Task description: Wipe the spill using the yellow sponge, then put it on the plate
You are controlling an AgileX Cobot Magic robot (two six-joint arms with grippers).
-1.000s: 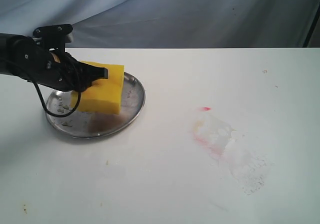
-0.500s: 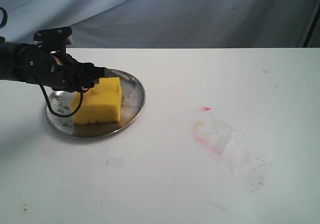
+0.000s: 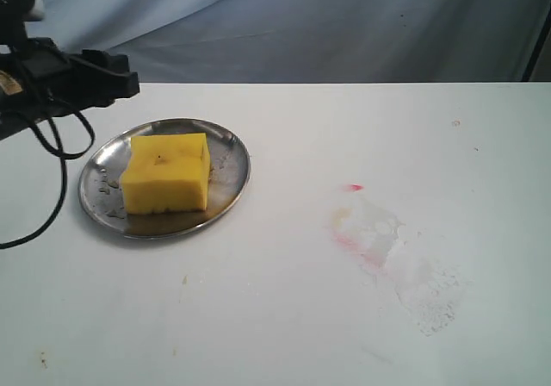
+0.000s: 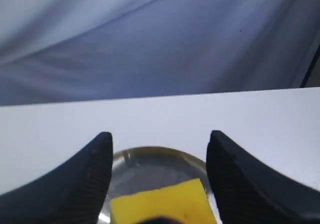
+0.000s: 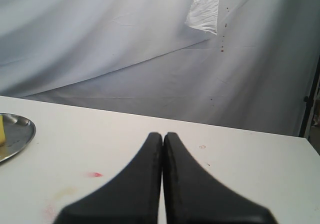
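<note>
Yellow sponge [image 3: 165, 172] flat, lengthwise across plate [image 3: 231, 158]

The yellow sponge [image 3: 165, 173] was matt foam, its sides porous and rough, with a small dark speck on its top. The plate [image 3: 231, 158] was bare metal, shiny along the raised rim and duller where specks clung. The tabletop [image 3: 284, 317] was smooth and white with a soft sheen. The spill [image 3: 366, 231] was a thin, faintly glossy film, pale with pinkish smears. The fingers [image 4: 92, 174] of the left gripper [image 4: 160, 134] were matt black and finely ribbed on their inner faces. The right gripper [image 5: 163, 134] looked smooth and matt black. The backdrop [image 3: 344, 24] was creased grey-white cloth.
</note>
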